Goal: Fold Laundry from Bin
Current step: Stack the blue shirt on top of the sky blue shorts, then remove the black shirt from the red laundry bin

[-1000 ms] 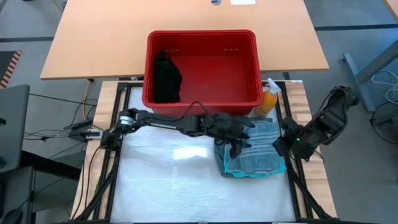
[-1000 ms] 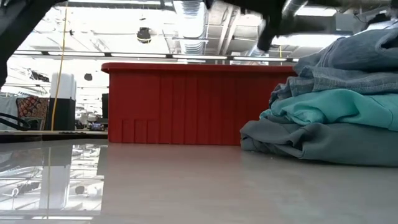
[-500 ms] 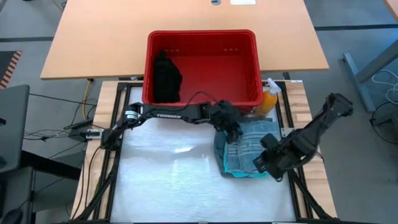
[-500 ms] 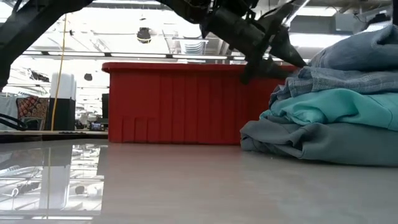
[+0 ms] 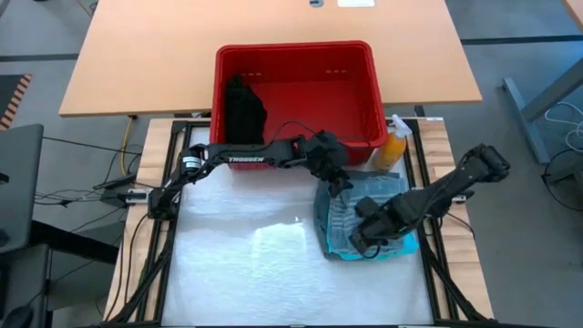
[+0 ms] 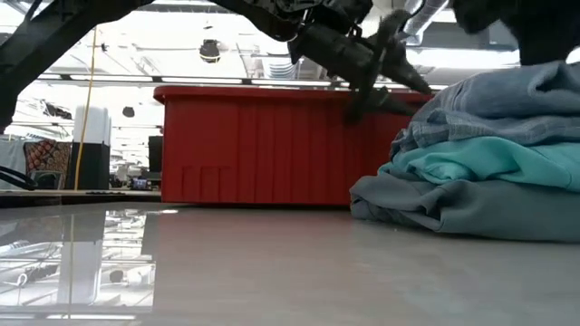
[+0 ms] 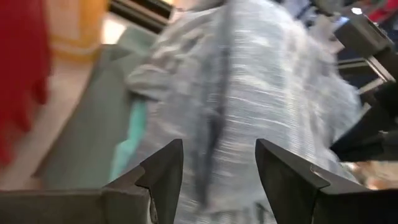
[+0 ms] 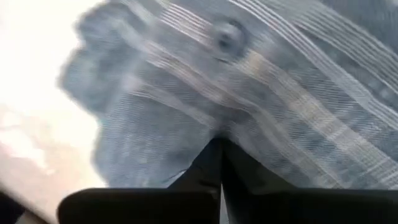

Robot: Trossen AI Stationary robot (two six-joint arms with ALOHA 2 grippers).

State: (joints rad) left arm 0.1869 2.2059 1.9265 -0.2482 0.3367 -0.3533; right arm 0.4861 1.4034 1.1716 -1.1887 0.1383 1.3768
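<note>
A pile of folded laundry (image 5: pixel 378 214) lies on the table's right half: a blue-grey striped cloth (image 6: pixel 507 100) on top, a teal garment (image 6: pixel 489 158) under it, and a grey-green one (image 6: pixel 453 204) at the bottom. A black garment (image 5: pixel 242 114) lies in the red bin (image 5: pixel 364 91) at the far edge. My left gripper (image 7: pixel 214 171) is open and slants down at the pile's far left corner, with nothing between its fingers. My right gripper (image 8: pixel 221 149) is shut over the pile's near left part (image 5: pixel 360 239). My right gripper comes from above with its fingers pointing down. The shut fingertips (image 8: pixel 219 163) bear on the top of the striped cloth (image 8: pixel 273 106). In the low view the dark hand (image 6: pixel 526 36) meets the cloth's top, which stands lower there than before.
An orange spray bottle (image 5: pixel 393 146) stands between the bin's right front corner and the pile. The bin's front wall (image 6: pixel 263 145) is just beyond my left gripper (image 6: pixel 399 77). The table's white left half (image 5: pixel 237 260) is bare.
My right gripper has swung from the table's right edge leftward and down onto the pile's near left part. My left gripper has drawn back from over the pile toward the bin, to the pile's far left corner. The top of the striped cloth has sunk.
</note>
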